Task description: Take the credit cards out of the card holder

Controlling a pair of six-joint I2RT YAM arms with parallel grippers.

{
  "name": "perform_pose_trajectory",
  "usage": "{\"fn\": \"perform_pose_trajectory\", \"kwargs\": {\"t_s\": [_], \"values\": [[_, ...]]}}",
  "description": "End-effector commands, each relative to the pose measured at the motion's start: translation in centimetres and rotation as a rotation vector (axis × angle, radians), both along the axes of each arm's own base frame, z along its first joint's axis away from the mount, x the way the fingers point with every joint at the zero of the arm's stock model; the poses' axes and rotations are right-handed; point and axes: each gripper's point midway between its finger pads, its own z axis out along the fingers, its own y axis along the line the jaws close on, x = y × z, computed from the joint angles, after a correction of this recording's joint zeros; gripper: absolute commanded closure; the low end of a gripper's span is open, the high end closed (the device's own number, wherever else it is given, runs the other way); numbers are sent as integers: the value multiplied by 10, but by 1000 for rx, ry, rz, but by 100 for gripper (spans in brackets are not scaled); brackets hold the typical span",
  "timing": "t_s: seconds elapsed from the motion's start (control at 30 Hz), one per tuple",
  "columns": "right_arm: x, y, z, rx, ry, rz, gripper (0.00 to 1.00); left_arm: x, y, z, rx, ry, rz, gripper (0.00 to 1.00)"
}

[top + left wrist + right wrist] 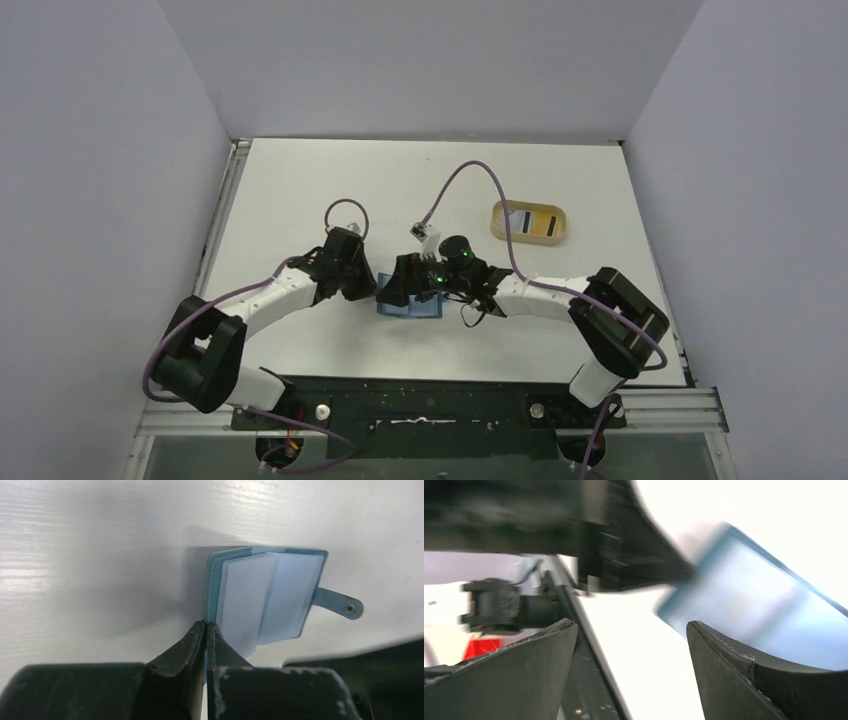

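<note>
Card holder (265, 597): open on table (300, 190), clear sleeves up.
Left tool (206, 625): closed on holder's cover edge.
Right tool (631, 625): wide, holder just ahead.
Credit cards (529, 222): in tray (497, 225), well right of holder.

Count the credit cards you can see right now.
2: a pale black-striped credit card and a yellow black-striped one lying in the tan rounded tray. More may hide beneath them or inside the cloudy sleeves of the open teal-blue folding card holder.
</note>
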Motion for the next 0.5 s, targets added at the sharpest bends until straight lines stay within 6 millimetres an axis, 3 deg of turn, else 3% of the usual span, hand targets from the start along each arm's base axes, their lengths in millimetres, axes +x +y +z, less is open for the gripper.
{"fn": "perform_pose_trajectory", "kwargs": {"t_s": [0.0,0.13,0.47], "values": [[47,-50,-13,-139,-148,-285,17,15,2,50,-31,-98,22,100],[45,-47,-28,-294,-206,-234,16,16,0,62,-52,-114,20,100],[34,-16,-40,-387,-275,-164,16,10,-1,40,-36,-68,17,100]]}}
